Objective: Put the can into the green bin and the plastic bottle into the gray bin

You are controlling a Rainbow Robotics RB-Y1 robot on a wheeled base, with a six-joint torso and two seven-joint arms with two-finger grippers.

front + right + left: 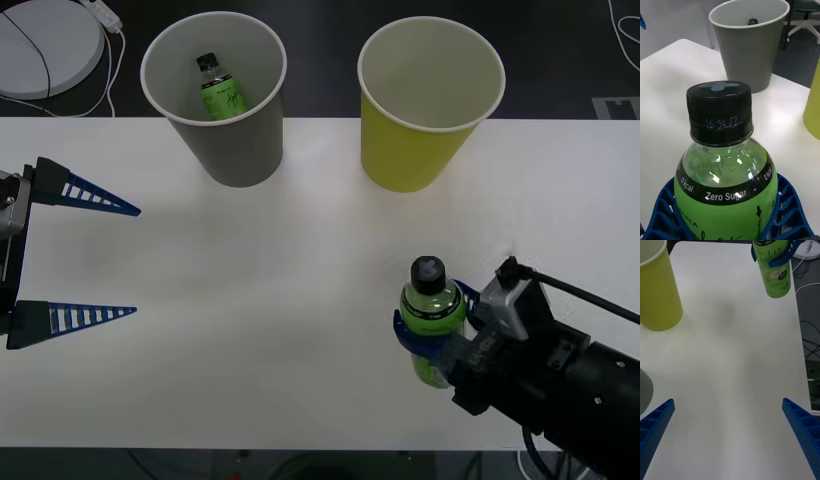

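Near the front right corner of the white worktop (250, 330), the plastic bottle (431, 318) is held upright by the right gripper (432, 330), whose blue ribbed jaws are clenched around its green label just below the shoulder band. Its black screw cap (719, 112) is left uncovered, while the lower part of the label is cut off by the frame edge in the right wrist view and its base is seen below the jaws, partly covered by the black arm, in the front view. In the left wrist view, the bottle's base is seen close to the worktop's near-right edge, but whether it touches the surface cannot be told. The gray bin (222, 100) is stood at the far edge of the worktop, well apart from the held bottle, and the green bin (425, 105) is stood beside it, nearer the bottle's side. A second bottle (219, 90) with a black cap and green label is seen lying tilted inside the gray bin; only its cap and upper label can be made out. The inside of the green bin is seen as bare cream wall. A broad bare stretch of worktop is left open between the held bottle and both bins. The left gripper (72, 255) is held at the far side of the worktop from the bottle, its jaws released and spread wide, with nothing between them.
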